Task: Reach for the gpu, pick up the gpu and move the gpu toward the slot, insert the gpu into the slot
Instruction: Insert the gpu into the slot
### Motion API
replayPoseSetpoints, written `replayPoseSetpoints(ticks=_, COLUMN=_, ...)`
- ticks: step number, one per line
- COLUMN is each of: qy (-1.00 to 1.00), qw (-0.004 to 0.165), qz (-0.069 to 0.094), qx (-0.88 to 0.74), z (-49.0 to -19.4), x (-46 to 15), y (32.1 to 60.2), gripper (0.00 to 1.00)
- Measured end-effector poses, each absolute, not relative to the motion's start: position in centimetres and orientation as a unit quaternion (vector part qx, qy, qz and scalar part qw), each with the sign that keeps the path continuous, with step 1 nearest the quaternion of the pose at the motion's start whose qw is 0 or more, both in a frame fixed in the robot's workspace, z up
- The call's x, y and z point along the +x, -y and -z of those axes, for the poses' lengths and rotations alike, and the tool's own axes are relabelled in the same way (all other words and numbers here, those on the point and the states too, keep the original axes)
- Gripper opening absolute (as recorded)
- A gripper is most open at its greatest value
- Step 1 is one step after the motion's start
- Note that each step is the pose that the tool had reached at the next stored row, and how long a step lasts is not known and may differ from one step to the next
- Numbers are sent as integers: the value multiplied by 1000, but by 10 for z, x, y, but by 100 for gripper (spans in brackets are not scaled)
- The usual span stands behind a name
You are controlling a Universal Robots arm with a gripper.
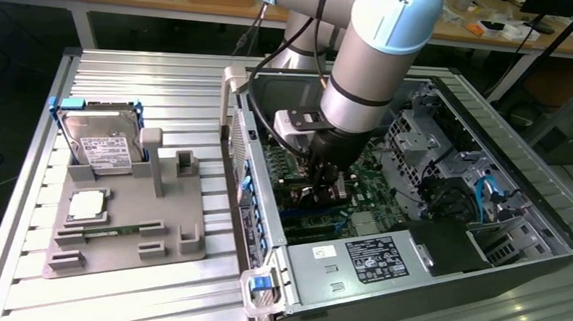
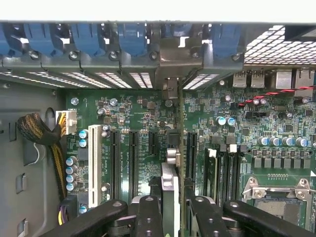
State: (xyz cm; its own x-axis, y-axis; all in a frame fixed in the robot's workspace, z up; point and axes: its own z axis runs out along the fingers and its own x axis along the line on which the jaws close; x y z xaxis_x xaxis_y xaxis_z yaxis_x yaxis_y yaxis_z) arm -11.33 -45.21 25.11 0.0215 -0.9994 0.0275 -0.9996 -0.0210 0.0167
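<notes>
Clamping gpu [image 2: 168, 190] edge-on between fingers [image 2: 148, 217] of gripper [image 2: 170, 215] | card's near end cut off, slot contact unclear | inside computer case [image 1: 264, 225], over motherboard [image 2: 276, 123] | hard drive [image 1: 99, 141] propped in grey holder [image 1: 118, 251], exterior view's left.

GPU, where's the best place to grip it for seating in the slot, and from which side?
By its outer edge, from above the motherboard, one finger on each flat face. The gpu stands on edge, thin and flat, so its connector edge is left free toward the slots. The gripper holds it that way.
</notes>
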Motion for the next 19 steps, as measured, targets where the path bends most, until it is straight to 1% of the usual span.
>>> replayPoseSetpoints(ticks=9, qy=699, qw=16, qz=-4, qx=715, z=-246, x=-113, y=452, gripper=27)
replayPoseSetpoints(ticks=19, qy=700, qw=14, qz=-4, qx=714, z=-249, x=-113, y=452, gripper=27)
